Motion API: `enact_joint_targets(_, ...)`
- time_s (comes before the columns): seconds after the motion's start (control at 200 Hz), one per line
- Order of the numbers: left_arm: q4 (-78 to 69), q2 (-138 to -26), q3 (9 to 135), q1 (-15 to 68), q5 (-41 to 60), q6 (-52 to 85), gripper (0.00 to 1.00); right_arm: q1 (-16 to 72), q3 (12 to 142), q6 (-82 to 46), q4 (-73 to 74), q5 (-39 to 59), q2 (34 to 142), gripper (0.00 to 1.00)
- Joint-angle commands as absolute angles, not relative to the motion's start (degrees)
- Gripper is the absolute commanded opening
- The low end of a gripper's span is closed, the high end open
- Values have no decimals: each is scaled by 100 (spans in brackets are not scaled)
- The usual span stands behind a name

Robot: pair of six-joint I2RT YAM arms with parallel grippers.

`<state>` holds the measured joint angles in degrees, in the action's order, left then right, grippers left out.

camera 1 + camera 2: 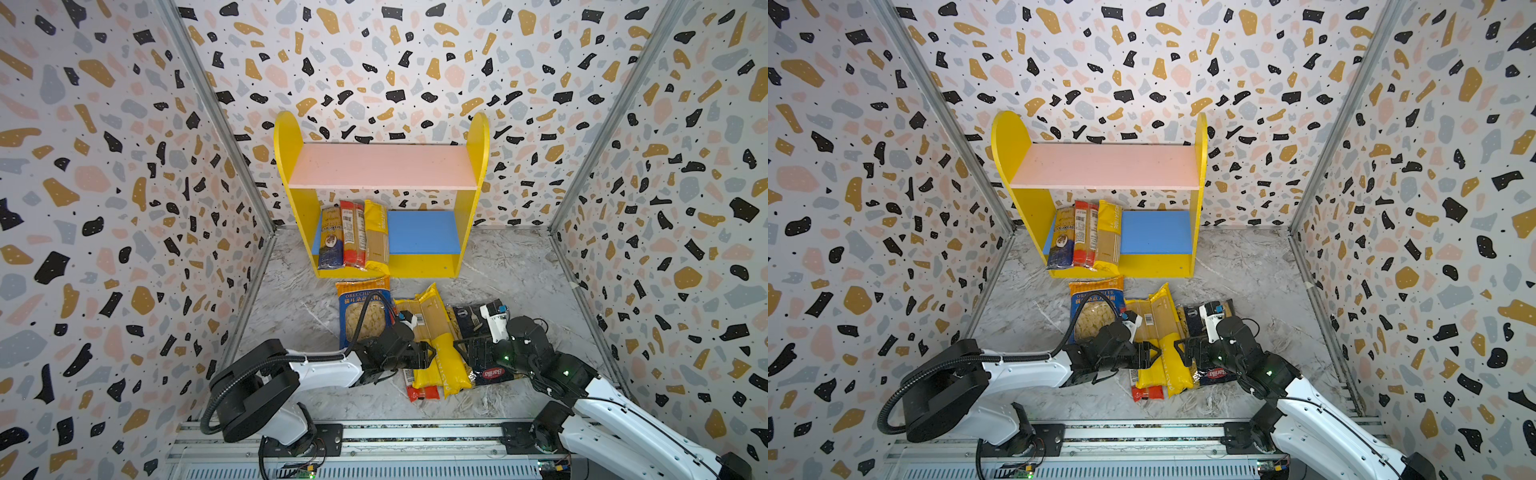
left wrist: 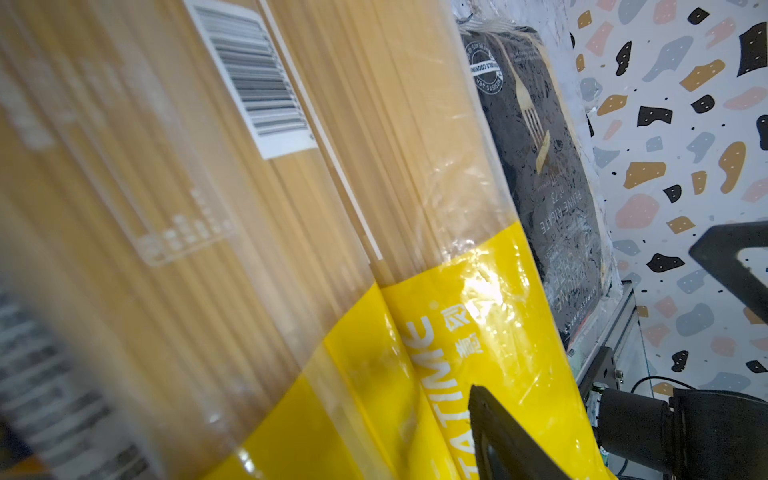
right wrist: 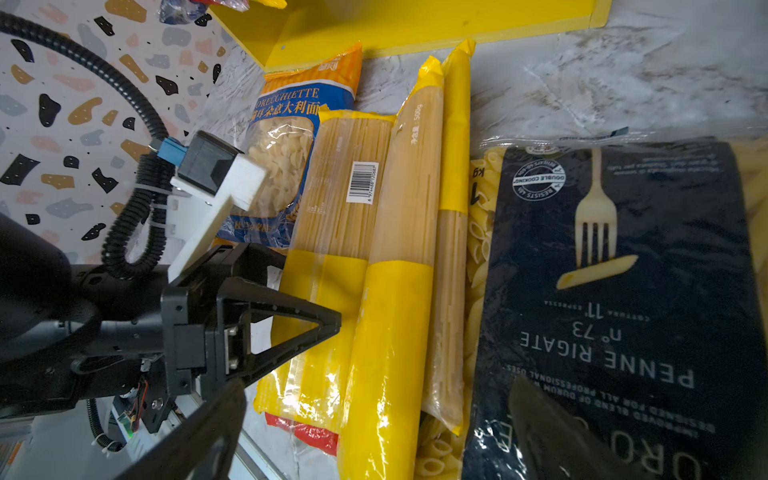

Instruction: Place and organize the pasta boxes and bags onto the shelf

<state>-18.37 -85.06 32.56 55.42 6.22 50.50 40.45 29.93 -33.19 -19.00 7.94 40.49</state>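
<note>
right, i'm holding the left end effector, released and empty, against the yellow spaghetti pack lying on the tabletop, planning a centred pinch; right end effector is hanging released too.

Terrazzo-patterned walls enclose three sides; a grey marbled tabletop fills the lower middle, evenly lit.
</note>
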Motion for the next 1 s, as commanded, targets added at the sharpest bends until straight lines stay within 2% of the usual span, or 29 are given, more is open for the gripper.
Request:
enact_joint_targets(0.0,-2877,-8741,3236,5629,931,5220,68,3992,2996,-3218,-1942,878,3991,99)
enact_joint_targets(0.22,-3125,-9133,3278,5645,992,5275,61,3882,2976,-3164,-2046,896,3938,99)
enact_joint_targets(0.461,-3355,-9376,3251,5659,1091,5309,43,3795,2905,-3147,-2031,982,3970,99)
enact_joint_targets(0.691,-3454,-9397,3188,5654,1158,5318,15,3771,2892,-3155,-2023,1006,3999,99)
enact_joint_targets(0.991,-2571,-8676,3390,5653,975,4853,1,3769,2925,-3182,-1982,1051,3997,99)
